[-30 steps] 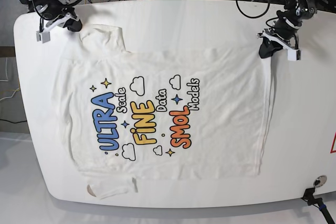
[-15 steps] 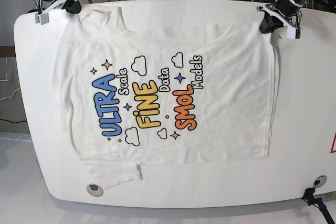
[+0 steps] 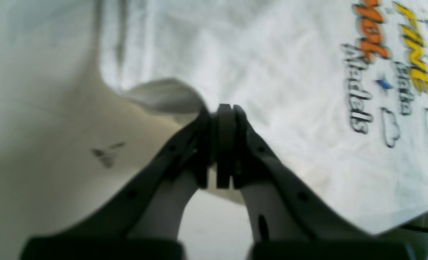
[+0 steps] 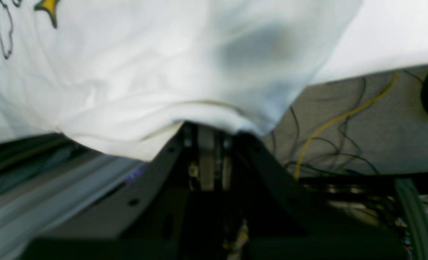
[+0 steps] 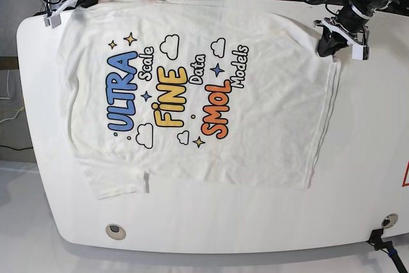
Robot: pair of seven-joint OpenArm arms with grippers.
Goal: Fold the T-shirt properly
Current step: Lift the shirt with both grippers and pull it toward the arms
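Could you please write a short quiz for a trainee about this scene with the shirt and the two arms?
1. True or false: the T-shirt lies with its print facing up.
2. Which gripper holds the shirt near the word "Models": (a) the left gripper, (b) the right gripper?
3. Fill in: in the base view, the word printed in yellow is ____.

Key
1. True; the coloured print shows on top.
2. (a); the left wrist view shows "Models" close to its shut jaws, which pinch the fabric edge.
3. FINE.
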